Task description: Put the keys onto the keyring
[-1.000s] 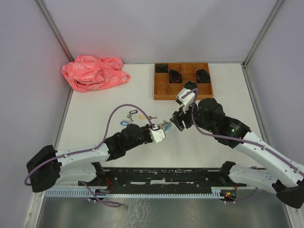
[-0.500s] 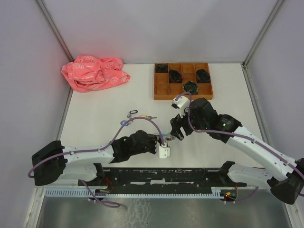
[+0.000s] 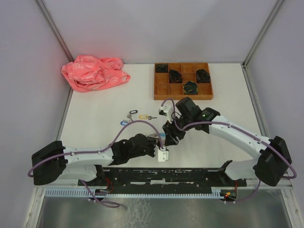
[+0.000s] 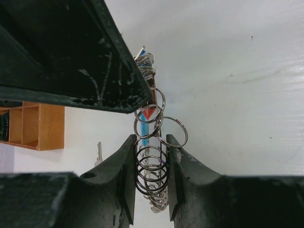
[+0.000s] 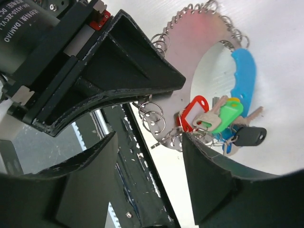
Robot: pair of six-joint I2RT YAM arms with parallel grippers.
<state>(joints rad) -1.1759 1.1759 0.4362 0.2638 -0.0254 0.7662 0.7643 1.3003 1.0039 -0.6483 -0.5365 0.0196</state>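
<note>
Keys (image 3: 141, 116): some lying loose on table (image 3: 90, 114) at left, several already threaded. L gripper (image 4: 150, 142): clamping keyring (image 4: 151, 164) rim at mid-table, steadying it. R gripper (image 5: 149, 137): hanging spread beside ring, gripping nothing. Next, prob.: fetching a key w/ R, working it onto a split ring.

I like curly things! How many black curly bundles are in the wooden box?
4 bundles: one in the wooden box's far left corner, one nearer its middle, one at the right side, one at the near edge. None seems hidden.
</note>
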